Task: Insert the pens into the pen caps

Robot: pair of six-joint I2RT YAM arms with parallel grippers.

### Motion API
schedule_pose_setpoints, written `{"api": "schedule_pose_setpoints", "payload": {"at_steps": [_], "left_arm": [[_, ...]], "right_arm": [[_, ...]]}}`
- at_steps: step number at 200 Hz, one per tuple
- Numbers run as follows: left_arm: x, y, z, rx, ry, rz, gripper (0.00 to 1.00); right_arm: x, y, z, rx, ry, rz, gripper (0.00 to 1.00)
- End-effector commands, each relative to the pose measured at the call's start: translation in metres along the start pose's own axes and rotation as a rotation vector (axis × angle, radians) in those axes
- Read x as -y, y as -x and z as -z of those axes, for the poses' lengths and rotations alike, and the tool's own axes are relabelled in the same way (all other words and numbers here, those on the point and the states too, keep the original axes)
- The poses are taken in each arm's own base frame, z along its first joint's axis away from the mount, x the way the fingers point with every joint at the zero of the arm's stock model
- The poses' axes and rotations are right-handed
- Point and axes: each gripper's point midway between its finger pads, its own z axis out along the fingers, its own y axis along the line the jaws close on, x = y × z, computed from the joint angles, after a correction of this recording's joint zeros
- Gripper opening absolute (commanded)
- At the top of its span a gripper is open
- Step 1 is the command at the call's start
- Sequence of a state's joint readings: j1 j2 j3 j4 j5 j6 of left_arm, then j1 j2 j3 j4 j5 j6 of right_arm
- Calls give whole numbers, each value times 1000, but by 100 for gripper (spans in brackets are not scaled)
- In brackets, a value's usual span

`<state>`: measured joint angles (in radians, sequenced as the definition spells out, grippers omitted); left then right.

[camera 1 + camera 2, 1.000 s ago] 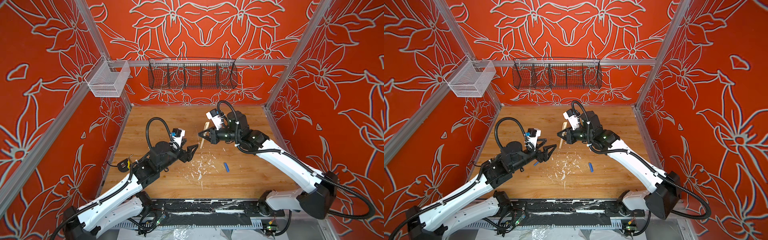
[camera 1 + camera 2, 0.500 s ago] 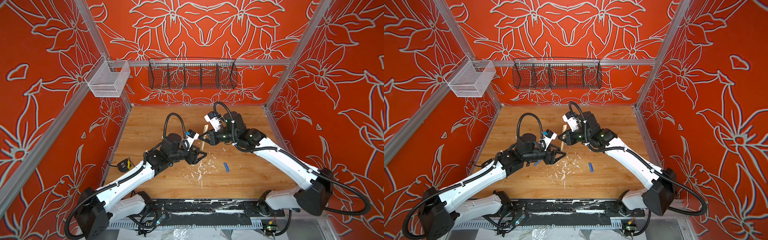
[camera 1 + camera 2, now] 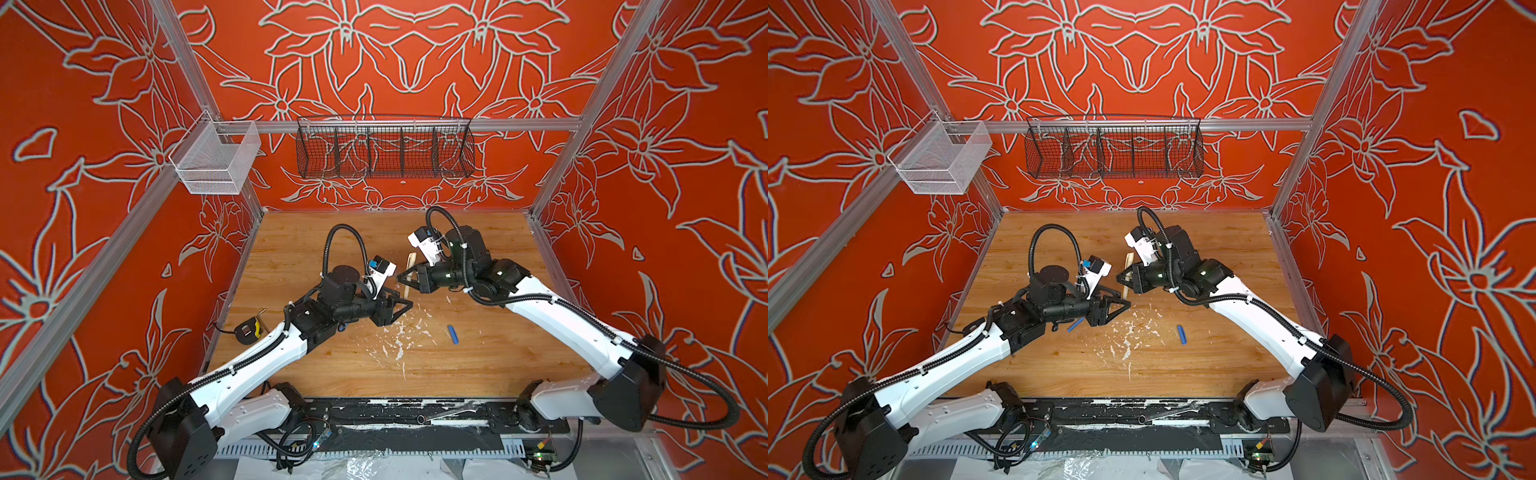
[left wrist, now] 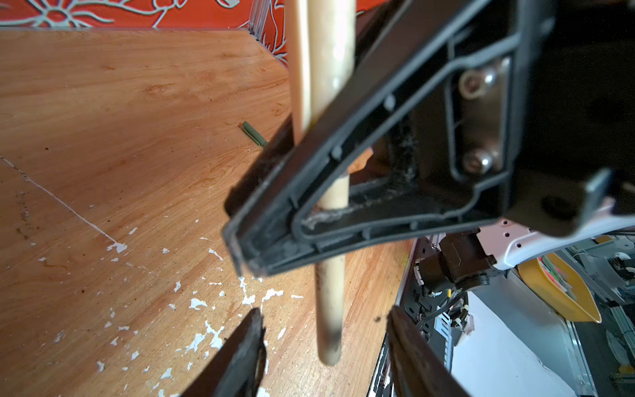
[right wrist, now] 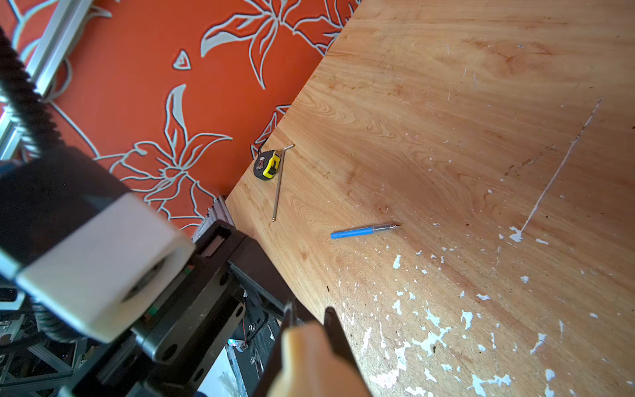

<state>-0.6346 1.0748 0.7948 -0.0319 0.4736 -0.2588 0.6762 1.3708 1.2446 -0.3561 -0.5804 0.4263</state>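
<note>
Above the middle of the scuffed wooden tabletop (image 3: 291, 241), the right gripper (image 3: 402, 278) is clamped on a thin beige stick pen (image 3: 411, 262) and holds it nearly upright, off the wood. Just beside it, the left gripper (image 4: 324, 312) has its two black fingers (image 4: 247, 343) apart on either side of the pen's lower end. The left wrist view shows a gap on each side. Farther out, a short blue tube cap (image 3: 453, 333) lies on the wood past a patch of white flecks, well apart from both grippers. A thin blue stick pen (image 3: 1075, 325) lies beside the left arm's wrist. Near the table's left edge sit a yellow-and-black tape measure (image 5: 266, 166) and a bent metal hex key (image 5: 280, 182), just beside each other.
</note>
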Motion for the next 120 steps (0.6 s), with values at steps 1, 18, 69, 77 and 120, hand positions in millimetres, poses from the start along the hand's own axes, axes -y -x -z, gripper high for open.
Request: {"api": "schedule_pose_setpoints", "payload": {"at_steps": [1, 18, 69, 77, 120], "left_arm": [[7, 10, 0, 27, -41, -10, 53], [7, 8, -2, 18, -47, -9, 50], [8, 6, -3, 9, -57, -11, 40], [8, 6, -3, 9, -58, -11, 38], [7, 3, -5, -10, -56, -5, 34]], "right_arm": [[-5, 0, 0, 12, 30, 4, 0], [-7, 3, 0, 28, 42, 10, 0], [-10, 5, 2, 53, 58, 15, 0], [-10, 5, 2, 57, 57, 15, 0], [-9, 9, 4, 82, 44, 24, 0]]}}
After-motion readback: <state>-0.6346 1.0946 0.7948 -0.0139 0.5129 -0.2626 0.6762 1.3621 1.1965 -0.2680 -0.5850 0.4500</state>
